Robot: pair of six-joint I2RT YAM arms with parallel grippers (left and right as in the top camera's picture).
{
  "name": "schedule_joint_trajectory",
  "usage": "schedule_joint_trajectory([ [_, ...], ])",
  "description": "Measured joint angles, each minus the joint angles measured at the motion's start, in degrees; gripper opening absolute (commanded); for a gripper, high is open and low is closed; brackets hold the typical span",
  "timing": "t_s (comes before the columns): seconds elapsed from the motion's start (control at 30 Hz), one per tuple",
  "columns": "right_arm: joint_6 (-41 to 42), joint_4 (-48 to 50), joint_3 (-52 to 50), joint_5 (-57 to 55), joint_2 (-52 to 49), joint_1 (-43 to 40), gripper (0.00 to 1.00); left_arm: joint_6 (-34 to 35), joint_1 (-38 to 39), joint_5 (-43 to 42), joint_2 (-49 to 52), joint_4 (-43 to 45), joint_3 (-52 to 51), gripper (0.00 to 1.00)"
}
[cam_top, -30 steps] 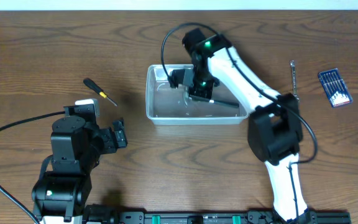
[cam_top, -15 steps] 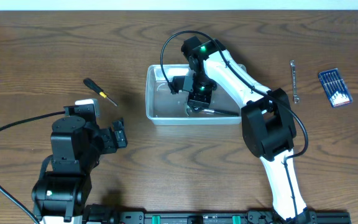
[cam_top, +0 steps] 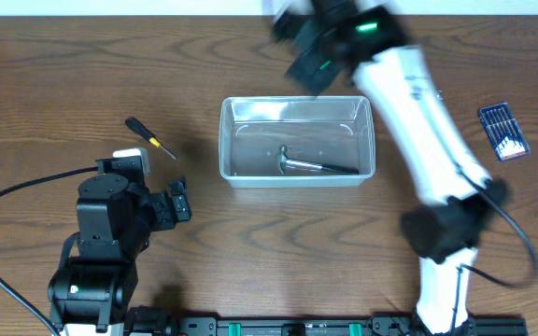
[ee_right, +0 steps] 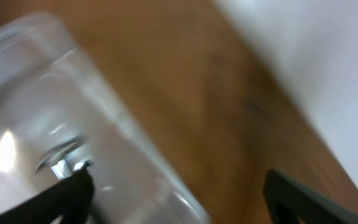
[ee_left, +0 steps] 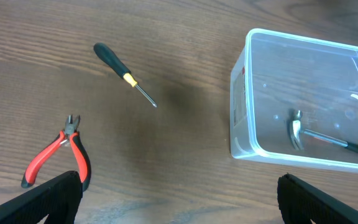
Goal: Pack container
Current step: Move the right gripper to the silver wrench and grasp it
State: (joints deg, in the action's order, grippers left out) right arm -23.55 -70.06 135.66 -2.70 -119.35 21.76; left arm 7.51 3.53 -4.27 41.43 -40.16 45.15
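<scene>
The clear plastic container (cam_top: 224, 140) stands mid-table with a small hammer (cam_top: 316, 165) lying flat on its floor. My right gripper (cam_top: 304, 63) is blurred above the table just behind the container's far rim. In the right wrist view it (ee_right: 179, 199) is open and empty, over the container's corner (ee_right: 123, 143). My left gripper (cam_top: 180, 201) rests left of the container; its wrist view shows it (ee_left: 182, 202) open over bare wood, with the container (ee_left: 241, 81) and hammer (ee_left: 316, 134) to its right.
A black-handled screwdriver (cam_top: 149, 137) (ee_left: 123, 73) lies left of the container. Red-handled pliers (ee_left: 58, 152) lie by my left finger. A blue case of bits (cam_top: 503, 131) sits at the far right.
My right gripper opened, left the hammer on the container's floor, and rose out toward the far edge of the table. The left arm has not moved.
</scene>
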Motion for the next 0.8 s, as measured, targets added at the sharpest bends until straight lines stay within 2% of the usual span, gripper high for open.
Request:
schedule_joint_trajectory([
  [0.1, 9.97, -2.14, 1.84, -1.68, 4.31, -11.76, 0.85, 0.0, 0.0, 0.0, 0.0, 0.0, 0.0, 0.98],
  [0.2, 16.57, -5.07, 1.95, 0.48, 2.73, -24.02, 0.99, 0.0, 0.0, -0.02, 0.0, 0.0, 0.0, 0.98],
  [0.3, 19.58, -7.04, 1.53, 3.13, -2.82, -30.69, 0.99, 0.0, 0.0, 0.0, 0.0, 0.02, 0.0, 0.98],
  [0.53, 20.85, -8.35, 0.24, 4.13, -16.48, -33.75, 0.99, 0.0, 0.0, 0.0, 0.02, 0.02, 0.0, 0.98],
  [0.8, 17.81, -8.15, 0.24, 3.56, -24.92, -33.31, 0.99, 0.0, 0.0, 0.0, 0.04, 0.02, 0.0, 0.98],
])
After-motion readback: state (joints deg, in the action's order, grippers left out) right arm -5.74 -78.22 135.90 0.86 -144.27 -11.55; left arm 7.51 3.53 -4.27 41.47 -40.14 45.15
